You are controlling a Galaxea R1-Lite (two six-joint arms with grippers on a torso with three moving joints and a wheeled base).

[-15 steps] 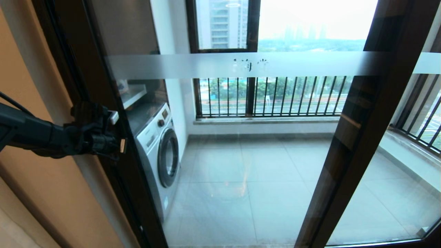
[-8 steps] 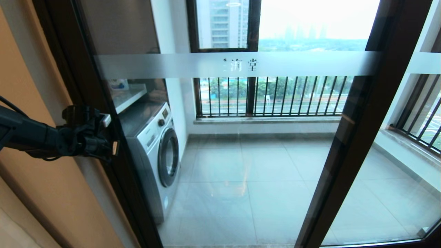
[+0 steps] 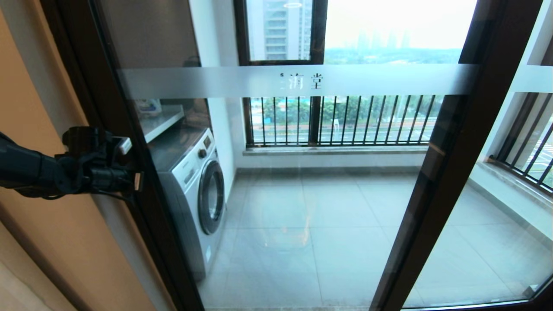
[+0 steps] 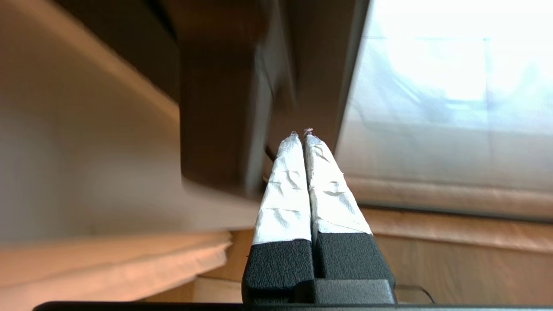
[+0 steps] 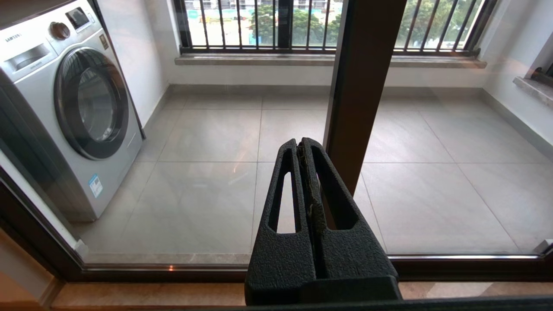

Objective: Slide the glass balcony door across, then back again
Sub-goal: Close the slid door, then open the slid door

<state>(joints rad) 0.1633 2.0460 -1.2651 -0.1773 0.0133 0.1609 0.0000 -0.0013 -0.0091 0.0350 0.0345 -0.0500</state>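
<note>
Both grippers clenched, empty | left gripper [image 4: 301, 134] at glass balcony door [image 3: 298, 81] left stile (vertical axis), door lies rightward | right gripper [image 5: 302, 144] parked low

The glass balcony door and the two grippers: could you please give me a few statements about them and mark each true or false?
1. The left gripper has its white-taped fingers pressed together. True.
2. The clear glass balcony door in its dark brown metal frame has a plain frosted band. False: the band bears two Chinese characters.
3. The left gripper is at the door's left frame edge. True.
4. The black right gripper is wide open. False: its fingers are shut, holding nothing.
5. A white front-loading washing machine stands behind the glass. True.
</note>
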